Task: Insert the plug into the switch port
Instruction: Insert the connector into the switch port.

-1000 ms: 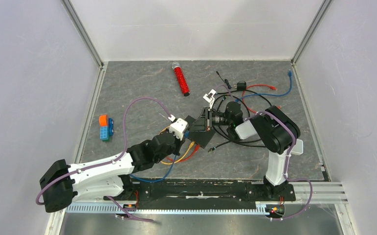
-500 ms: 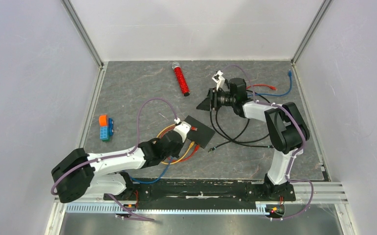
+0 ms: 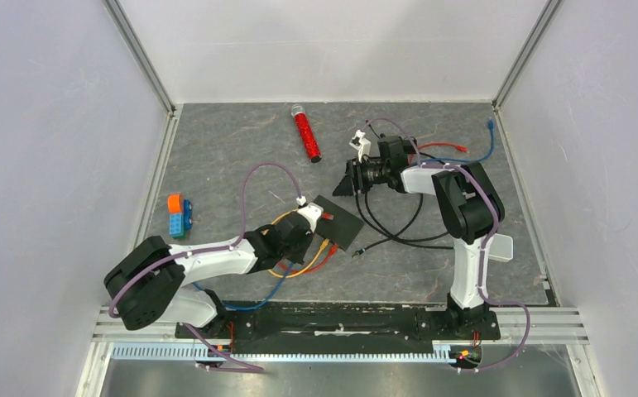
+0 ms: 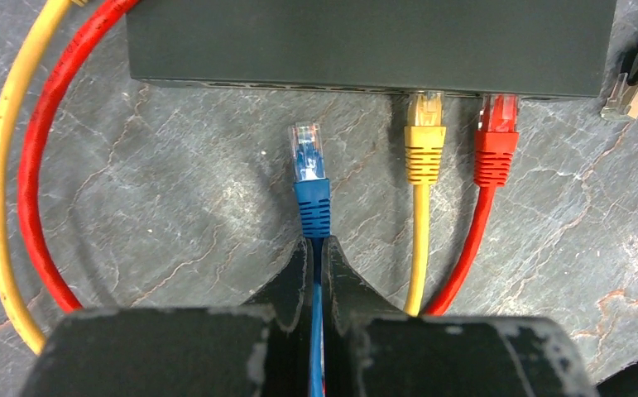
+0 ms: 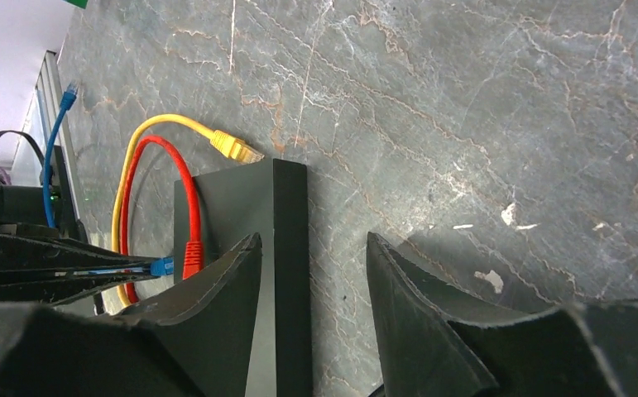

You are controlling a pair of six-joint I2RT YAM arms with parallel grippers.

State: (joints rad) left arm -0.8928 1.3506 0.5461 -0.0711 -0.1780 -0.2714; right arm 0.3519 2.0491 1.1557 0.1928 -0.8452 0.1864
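Note:
The switch [image 4: 365, 37] is a flat black box; its row of ports [image 4: 299, 83] faces me in the left wrist view. A yellow plug [image 4: 424, 141] and a red plug [image 4: 496, 141] sit in two ports. My left gripper [image 4: 319, 241] is shut on the blue cable just behind the blue plug [image 4: 309, 169], whose clear tip lies on the table a short way from the port row. In the top view the left gripper [image 3: 303, 222] is at the switch [image 3: 342, 223]. My right gripper [image 3: 347, 177] is open and empty beyond the switch; its view shows the switch [image 5: 241, 207].
A red tube [image 3: 305, 135] lies at the back. Toy bricks [image 3: 178, 215] lie at the left. Black cables [image 3: 390, 225] loop right of the switch, red and blue cables [image 3: 456, 149] lie back right. A white box [image 3: 501, 246] sits behind the right arm.
The right arm swung away from above the switch toward the back of the table, then shifted slightly left. The left gripper stayed at the switch while its arm shifted right.

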